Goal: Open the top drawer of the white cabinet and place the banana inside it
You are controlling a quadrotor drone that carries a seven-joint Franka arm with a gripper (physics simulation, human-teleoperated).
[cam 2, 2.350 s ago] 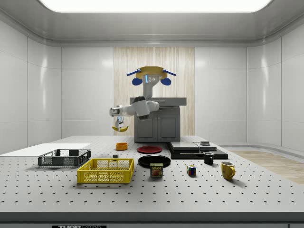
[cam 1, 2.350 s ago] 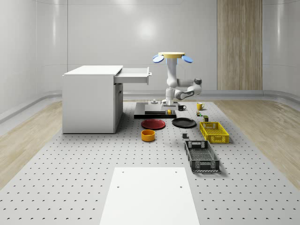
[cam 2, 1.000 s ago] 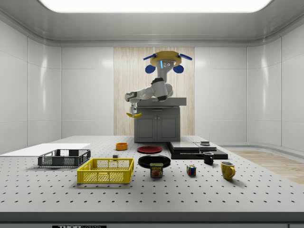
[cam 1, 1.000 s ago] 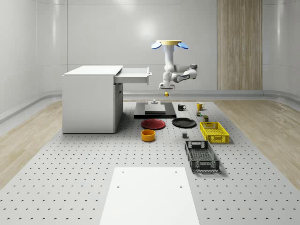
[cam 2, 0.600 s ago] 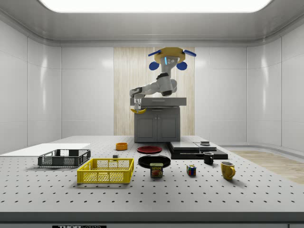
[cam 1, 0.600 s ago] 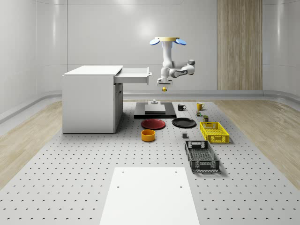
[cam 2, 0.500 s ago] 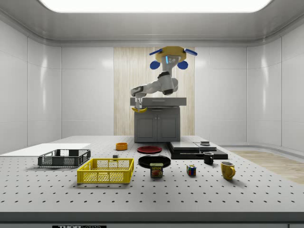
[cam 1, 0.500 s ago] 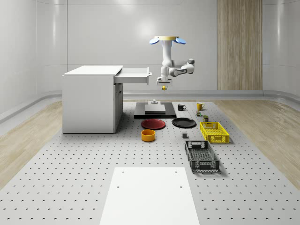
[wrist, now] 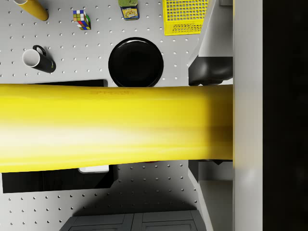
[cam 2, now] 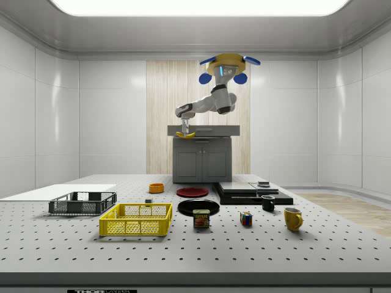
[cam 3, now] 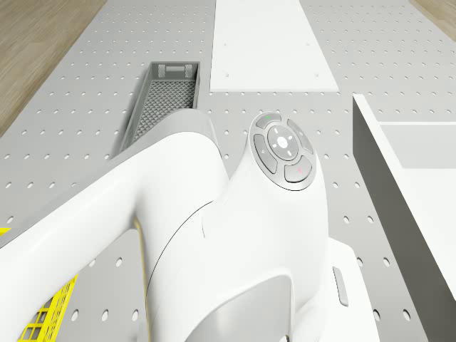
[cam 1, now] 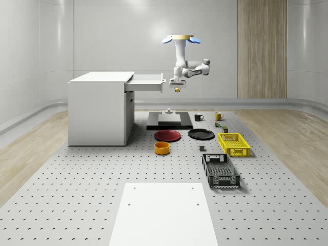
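Drone (cam 1: 180, 39) hovered above the table (cam 1: 77, 195), just off the open front of the top drawer (cam 1: 147, 82) of the white cabinet (cam 1: 100, 108). The arm reached down and toward the drawer; gripper (cam 1: 176, 85) hung just beside the drawer front, jaws closed on the banana (cam 1: 177, 89), which sat crosswise under them. In the wrist view the banana (wrist: 115, 127) spanned the frame. Drawer pulled out; part of its inside could be seen, empty. Well below the jaws: black plate (wrist: 135, 62), black mug (wrist: 38, 58), Rubik's cube (wrist: 81, 19), yellow basket (cam 1: 233, 144) and dark crate (cam 1: 220, 171), both holding nothing visible. Orange bowl (cam 1: 162, 148) and red plate (cam 1: 168, 136) lay nearer the cabinet.
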